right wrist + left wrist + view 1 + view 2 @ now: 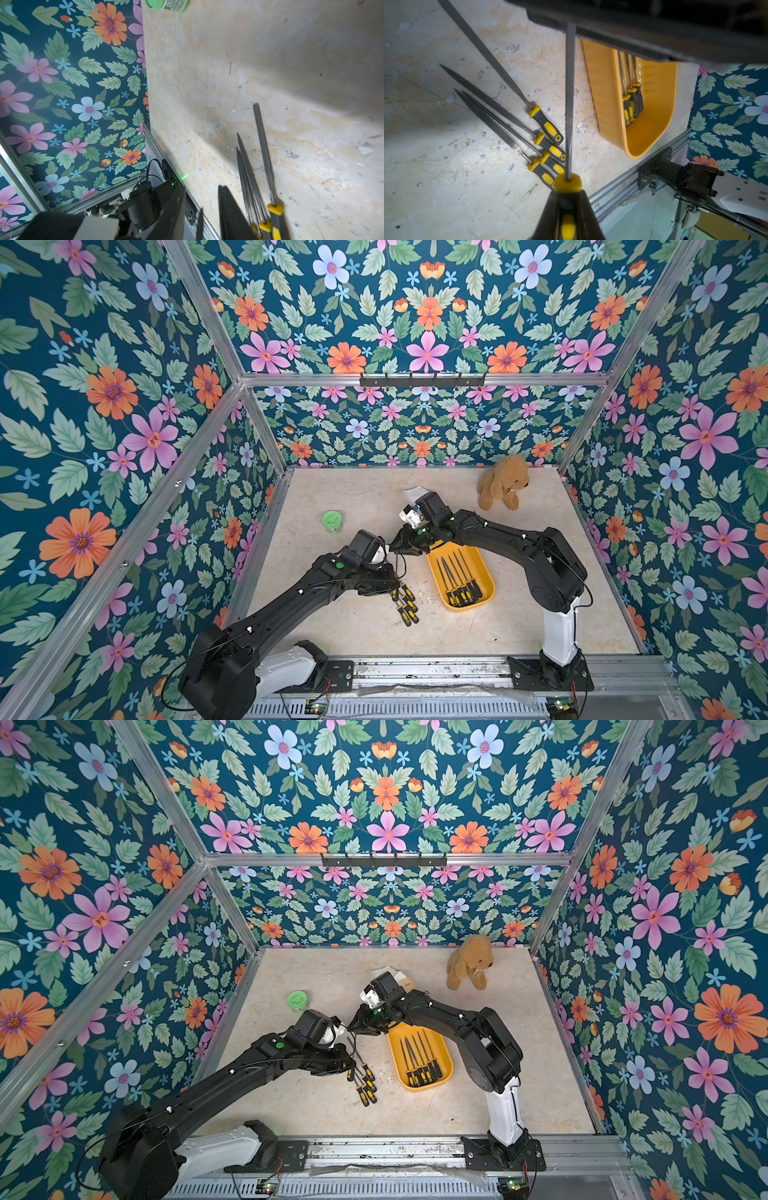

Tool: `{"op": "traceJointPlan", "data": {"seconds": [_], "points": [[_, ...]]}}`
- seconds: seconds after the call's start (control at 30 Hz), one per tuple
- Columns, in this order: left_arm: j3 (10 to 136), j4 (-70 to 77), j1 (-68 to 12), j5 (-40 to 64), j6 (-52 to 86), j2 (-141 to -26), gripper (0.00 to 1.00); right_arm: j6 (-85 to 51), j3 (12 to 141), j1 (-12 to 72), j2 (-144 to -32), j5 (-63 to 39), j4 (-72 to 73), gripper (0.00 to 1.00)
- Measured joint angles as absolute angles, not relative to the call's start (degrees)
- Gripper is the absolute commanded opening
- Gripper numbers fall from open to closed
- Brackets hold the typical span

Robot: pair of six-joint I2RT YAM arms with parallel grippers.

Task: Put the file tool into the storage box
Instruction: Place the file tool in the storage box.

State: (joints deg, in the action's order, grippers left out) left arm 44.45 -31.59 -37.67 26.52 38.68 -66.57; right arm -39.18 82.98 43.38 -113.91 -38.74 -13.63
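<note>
My left gripper is shut on the black-and-yellow handle of a file tool, held above the table. The file's grey shaft runs up to my right gripper. There the thin tip stands in the gap between the jaws, which are apart and not touching it. In both top views the two grippers meet just left of the storage box, a yellow-orange tray holding several files. Several more files lie on the table under my left gripper.
A green-lidded jar stands at the left. A brown plush dog sits at the back right. A white pack lies behind my right wrist. An aluminium rail runs along the table's front edge, and floral walls enclose the other sides.
</note>
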Motion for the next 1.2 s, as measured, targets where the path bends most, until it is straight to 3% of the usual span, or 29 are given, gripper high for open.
{"op": "traceJointPlan", "data": {"seconds": [0.07, 0.17, 0.23, 0.33, 0.37, 0.4, 0.5, 0.8, 1.2], "points": [[44.3, -31.2, -37.7, 27.0, 38.7, -66.3, 0.0, -39.2, 83.5, 43.3, -114.0, -38.8, -13.6, 0.01], [44.0, -30.4, -37.6, 27.3, 39.0, -65.5, 0.17, -39.3, 84.1, 43.2, -114.0, -39.0, -13.8, 0.0], [44.2, -30.5, -37.6, 27.5, 39.1, -65.3, 0.44, -38.6, 84.6, 43.2, -113.9, -38.7, -15.1, 0.0], [45.4, -30.0, -37.3, 28.1, 39.8, -65.2, 0.72, -35.9, 86.2, 43.0, -112.9, -36.5, -19.9, 0.0], [45.9, -29.9, -37.1, 28.1, 40.0, -65.0, 0.86, -34.8, 86.9, 42.7, -112.4, -35.4, -21.9, 0.0], [46.5, -29.7, -36.9, 28.1, 40.2, -64.9, 0.91, -33.5, 87.9, 42.4, -111.9, -34.1, -24.4, 0.0], [47.9, -29.6, -36.3, 27.7, 40.6, -64.9, 0.96, -29.2, 91.0, 40.8, -110.4, -28.3, -32.4, 0.0], [47.8, -29.6, -35.5, 24.6, 41.7, -65.6, 0.97, -18.0, 96.6, 38.0, -109.3, -7.9, -53.4, 0.0], [45.3, -29.1, -35.3, 20.5, 43.1, -66.1, 0.97, -13.9, 94.2, 40.8, -118.7, -0.2, -55.2, 0.0]]}}
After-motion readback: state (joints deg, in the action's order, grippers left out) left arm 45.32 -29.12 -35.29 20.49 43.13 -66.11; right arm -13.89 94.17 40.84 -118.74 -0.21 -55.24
